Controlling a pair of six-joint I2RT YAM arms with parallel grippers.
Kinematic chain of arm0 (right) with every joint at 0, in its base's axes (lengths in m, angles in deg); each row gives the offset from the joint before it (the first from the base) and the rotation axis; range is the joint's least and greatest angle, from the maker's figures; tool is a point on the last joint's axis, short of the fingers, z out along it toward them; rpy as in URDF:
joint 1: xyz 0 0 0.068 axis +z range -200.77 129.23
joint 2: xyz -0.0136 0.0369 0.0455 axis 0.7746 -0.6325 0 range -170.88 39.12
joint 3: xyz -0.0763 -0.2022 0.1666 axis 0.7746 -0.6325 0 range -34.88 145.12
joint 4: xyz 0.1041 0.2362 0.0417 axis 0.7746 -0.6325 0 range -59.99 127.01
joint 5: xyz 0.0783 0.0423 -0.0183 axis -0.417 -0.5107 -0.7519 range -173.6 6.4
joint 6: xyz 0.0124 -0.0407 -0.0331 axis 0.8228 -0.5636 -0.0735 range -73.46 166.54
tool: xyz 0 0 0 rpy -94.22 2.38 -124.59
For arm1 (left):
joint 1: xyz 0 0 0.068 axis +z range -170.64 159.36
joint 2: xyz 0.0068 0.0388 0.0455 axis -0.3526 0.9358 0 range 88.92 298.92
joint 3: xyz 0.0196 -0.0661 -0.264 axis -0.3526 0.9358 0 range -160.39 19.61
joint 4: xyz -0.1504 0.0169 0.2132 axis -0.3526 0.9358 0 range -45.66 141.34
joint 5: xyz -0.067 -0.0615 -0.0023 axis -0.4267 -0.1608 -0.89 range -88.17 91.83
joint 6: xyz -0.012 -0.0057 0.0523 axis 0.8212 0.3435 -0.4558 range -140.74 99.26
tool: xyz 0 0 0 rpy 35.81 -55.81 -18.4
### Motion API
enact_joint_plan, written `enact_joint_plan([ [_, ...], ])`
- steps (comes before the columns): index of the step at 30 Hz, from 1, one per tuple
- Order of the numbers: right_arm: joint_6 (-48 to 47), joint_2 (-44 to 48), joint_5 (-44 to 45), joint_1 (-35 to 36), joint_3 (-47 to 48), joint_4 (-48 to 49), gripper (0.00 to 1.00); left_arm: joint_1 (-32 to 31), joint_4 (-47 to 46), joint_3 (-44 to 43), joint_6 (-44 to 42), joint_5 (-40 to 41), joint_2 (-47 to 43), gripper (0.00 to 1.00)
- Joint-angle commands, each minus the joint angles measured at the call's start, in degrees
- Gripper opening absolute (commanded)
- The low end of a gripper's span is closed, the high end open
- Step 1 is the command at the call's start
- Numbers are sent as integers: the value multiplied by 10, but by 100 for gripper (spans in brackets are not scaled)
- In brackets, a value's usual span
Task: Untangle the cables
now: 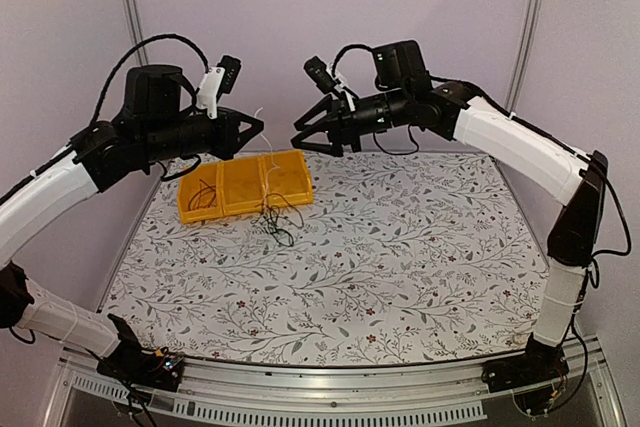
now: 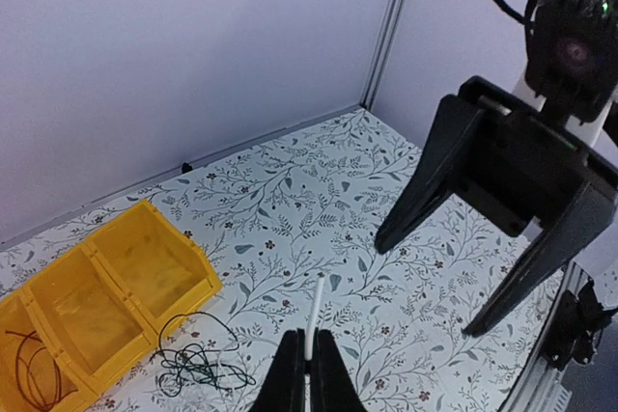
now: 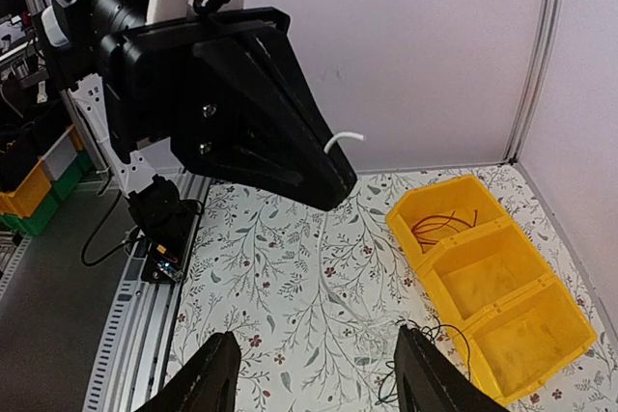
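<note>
**Grippers meeting tip to tip high over the far side of the table (image 1: 420, 277), with the black cables (image 1: 277, 222) lying below.**
The flowered cloth is lying open nearest, out to the front and right edges. Farther in, the black cables are sitting tangled just before the yellow tray (image 1: 295, 179), near the left edge. Above them, the left gripper (image 1: 262, 128) is clenching the whitish cable (image 1: 258, 113), while the right gripper (image 1: 297, 137) is standing spread, grasping nothing.

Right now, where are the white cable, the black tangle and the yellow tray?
white cable (image 2: 317, 301): left wrist view, free end
black tangle (image 2: 198, 366): left wrist view, its middle
yellow tray (image 1: 243, 187): top external view, middle compartment floor
</note>
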Motion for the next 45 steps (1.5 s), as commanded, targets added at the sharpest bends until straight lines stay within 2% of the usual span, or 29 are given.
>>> enact_joint_plan([
  [1, 21, -44, 11, 32, 7, 10, 60, -22, -63, 11, 22, -19, 2, 0],
  [5, 23, -56, 15, 48, 8, 26, 60, -29, -80, 21, 30, -21, 3, 0],
  [7, 29, -59, 15, 49, 7, 35, 55, -31, -86, 25, 33, -26, 4, 0],
  [10, 37, -61, 15, 50, 8, 49, 35, -33, -90, 25, 32, -27, 6, 0],
  [13, 38, -56, 24, 50, 7, 49, 4, -33, -90, 27, 33, -22, 6, 0],
  [14, 38, -53, 28, 50, 4, 48, 0, -34, -92, 29, 31, -18, 5, 0],
  [17, 27, -38, 40, 50, -4, 40, 0, -35, -118, 63, 16, 2, -4, 30],
  [18, 22, -29, 46, 49, -8, 36, 0, -35, -140, 89, 8, 11, -13, 36],
  [22, 12, 9, 50, 43, -11, 26, 0, -38, -270, 228, -32, 42, -62, 44],
  [26, 18, 28, 40, 35, -4, 12, 0, -42, -392, 344, -37, 37, -85, 51],
  [30, 18, 32, 34, 34, 4, 1, 0, -47, -456, 396, -61, 42, -41, 53],
  [37, 16, 33, 27, 32, 40, -20, 0, -43, -531, 381, -88, 111, 117, 54],
  [45, -9, 54, 20, -3, 149, -74, 0, -4, -556, 307, -30, 72, 301, 41],
])
